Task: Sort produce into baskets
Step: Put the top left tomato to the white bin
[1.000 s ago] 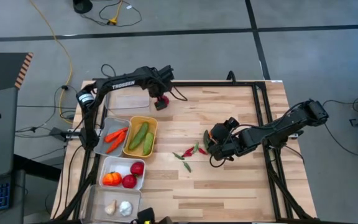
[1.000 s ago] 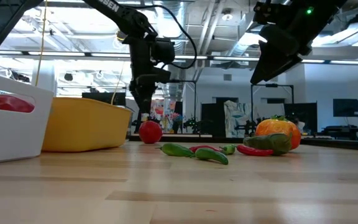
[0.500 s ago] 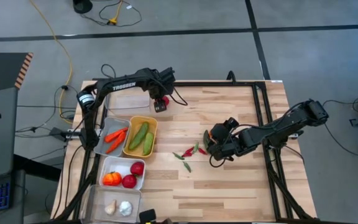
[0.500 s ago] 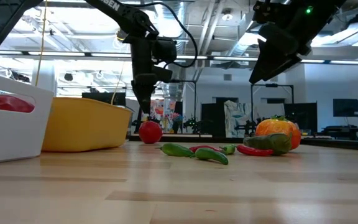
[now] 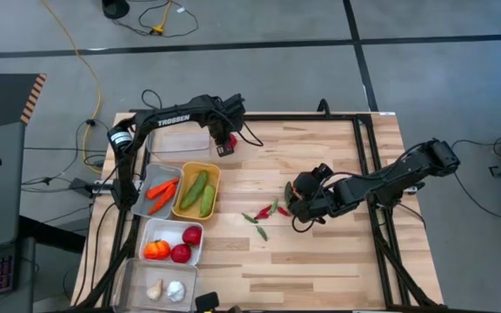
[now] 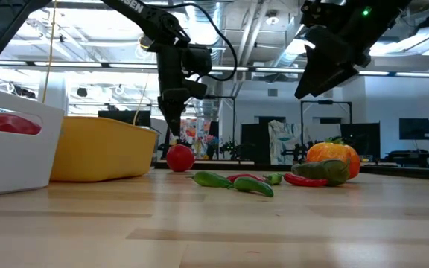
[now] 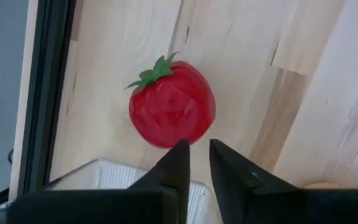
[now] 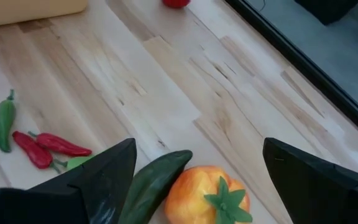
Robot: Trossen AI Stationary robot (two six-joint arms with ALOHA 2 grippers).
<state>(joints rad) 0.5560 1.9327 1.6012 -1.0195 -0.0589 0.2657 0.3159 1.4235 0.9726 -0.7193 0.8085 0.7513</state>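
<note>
The left claw [image 7: 194,163] hangs over the far left part of the counter [image 5: 320,261], its fingers [image 7: 178,160] drawn close together with only a narrow gap and nothing between them. Just beyond their tips a loose red tomato [image 7: 171,102] lies on the wood, apart from them, beside the clear basket [image 5: 179,139] at the counter's far left corner.

The right claw [image 8: 194,163] hovers above the middle of the counter with its fingers spread wide, holding nothing. Under it lie an orange-yellow pepper [image 8: 209,193] and a green cucumber [image 8: 154,180], touching each other. Beside them is a scatter of red and green chillies [image 5: 263,216].

Along the left edge stand the filled baskets: a grey basket [image 5: 143,207] with carrots [image 5: 162,195], a yellow basket [image 5: 217,174] with two cucumbers, a white basket [image 5: 162,228] with two tomatoes and a pepper, and a clear one [image 5: 132,276] with garlic bulbs [image 5: 167,290].
</note>
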